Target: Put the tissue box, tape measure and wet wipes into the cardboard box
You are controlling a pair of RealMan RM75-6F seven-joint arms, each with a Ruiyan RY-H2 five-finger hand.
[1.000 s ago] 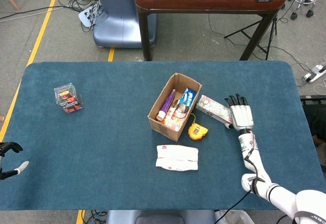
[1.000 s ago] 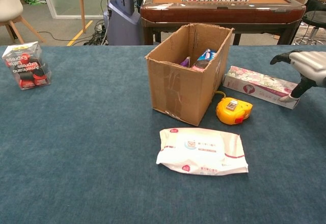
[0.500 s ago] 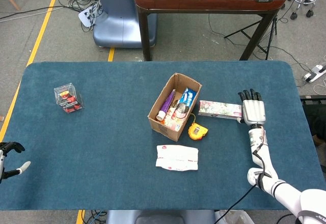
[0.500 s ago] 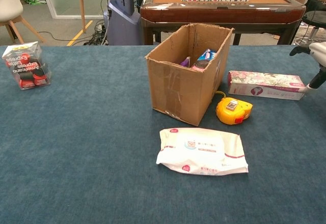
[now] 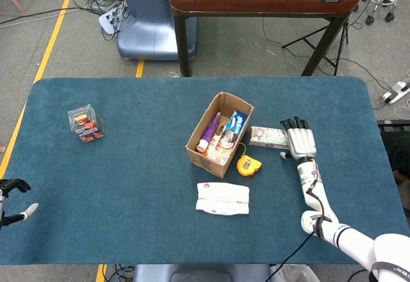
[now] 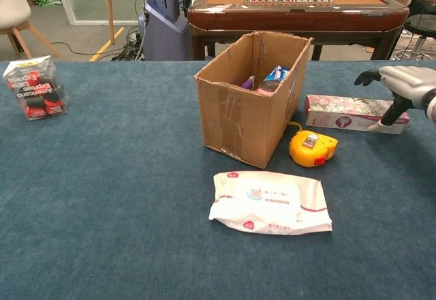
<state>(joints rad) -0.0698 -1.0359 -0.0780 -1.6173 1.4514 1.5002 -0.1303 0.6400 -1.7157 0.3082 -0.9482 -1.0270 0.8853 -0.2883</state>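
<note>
1. Right hand (image 6: 402,88) sits over the far end of the tissue box (image 6: 344,113), fingers over the top, thumb down at the near side; nothing lifted, so I read it as open and not yet gripping.
2. Left hand (image 5: 13,199) is raised at the surface's (image 5: 128,166) left edge, holding nothing, fingers apart.
3. Tissue box lies flat, right of the carton (image 6: 251,95); tape measure (image 6: 313,147) just beside the carton's front corner; wipes (image 6: 270,202) in front of it. All three are still outside.
4. Risk: grabbing a long box by one end (lots of overhang) may let it swing or slip on lift, or clip the carton rim.
5. Risk: carton already holds items, so the tissue box may jam or sit proud.
6. Head view shows the carton's contents from above and the left hand; chest view shows the thumb against the tissue box side.
</note>
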